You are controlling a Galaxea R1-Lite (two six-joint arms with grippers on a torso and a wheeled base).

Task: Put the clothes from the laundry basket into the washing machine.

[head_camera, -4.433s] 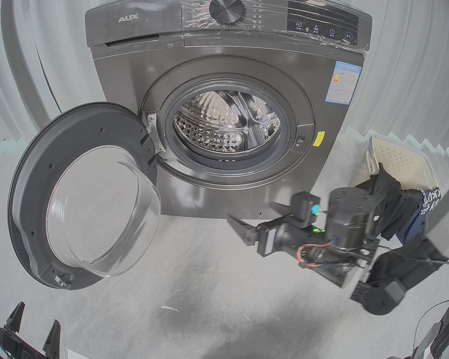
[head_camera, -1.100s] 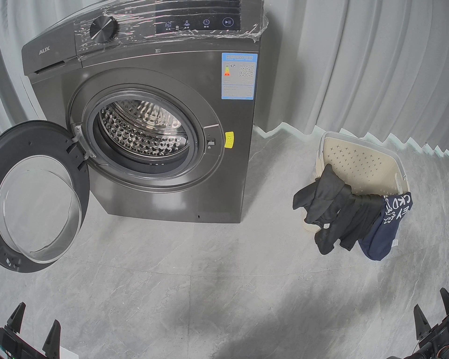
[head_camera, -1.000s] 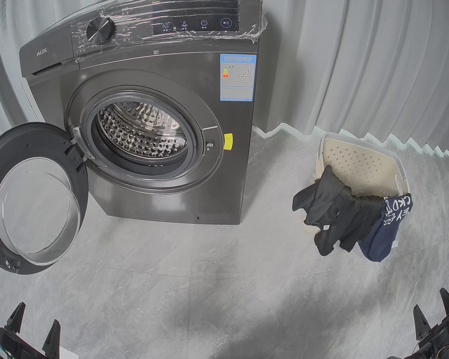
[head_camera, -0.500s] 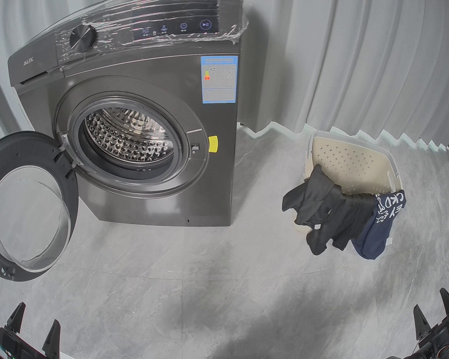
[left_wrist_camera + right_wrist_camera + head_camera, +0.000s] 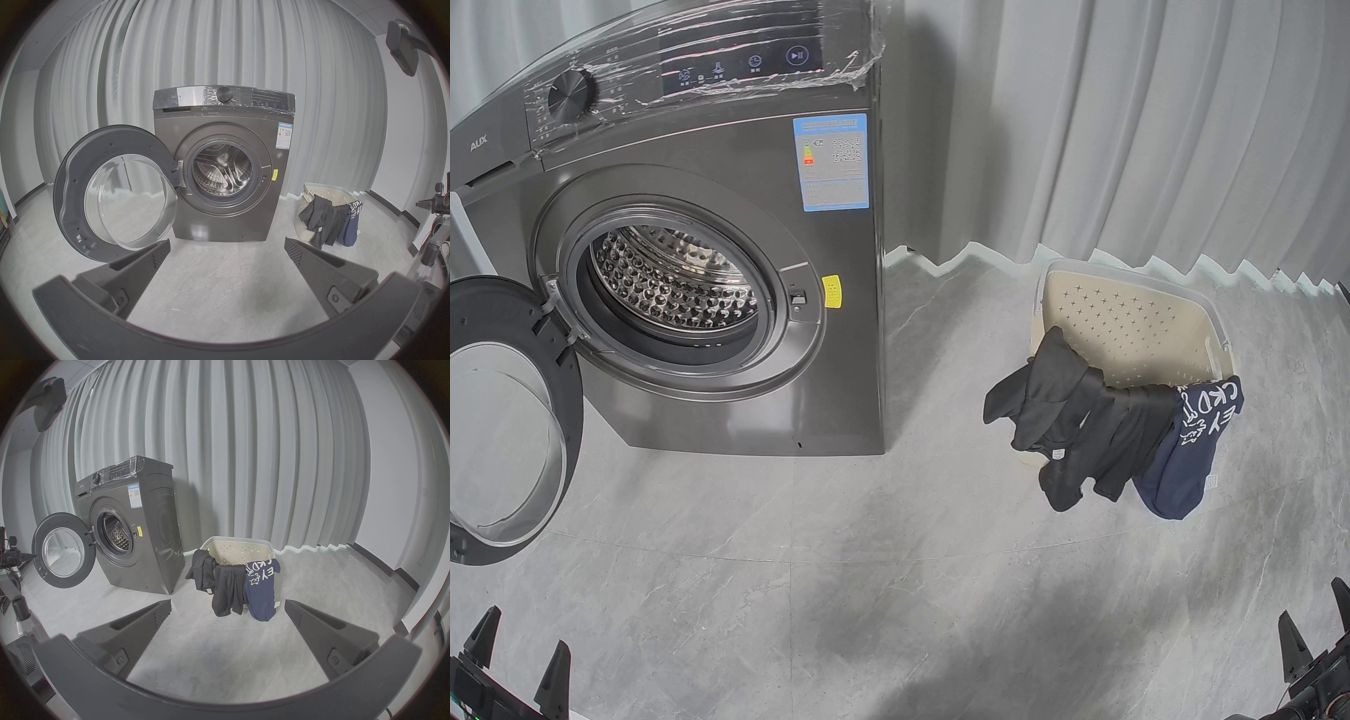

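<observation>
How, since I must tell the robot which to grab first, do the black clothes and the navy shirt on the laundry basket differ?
The black clothes show no lettering; the navy shirt bears white lettering. The black clothes hang nearer the washing machine, the navy shirt on the far side. Both drape over the front rim of the laundry basket, hanging toward the floor.

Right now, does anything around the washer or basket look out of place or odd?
Black garments and a navy shirt hang over the front rim of the laundry basket rather than lying inside. Crinkled plastic film covers the control panel of the washing machine. Nothing spilled or damaged.
</observation>
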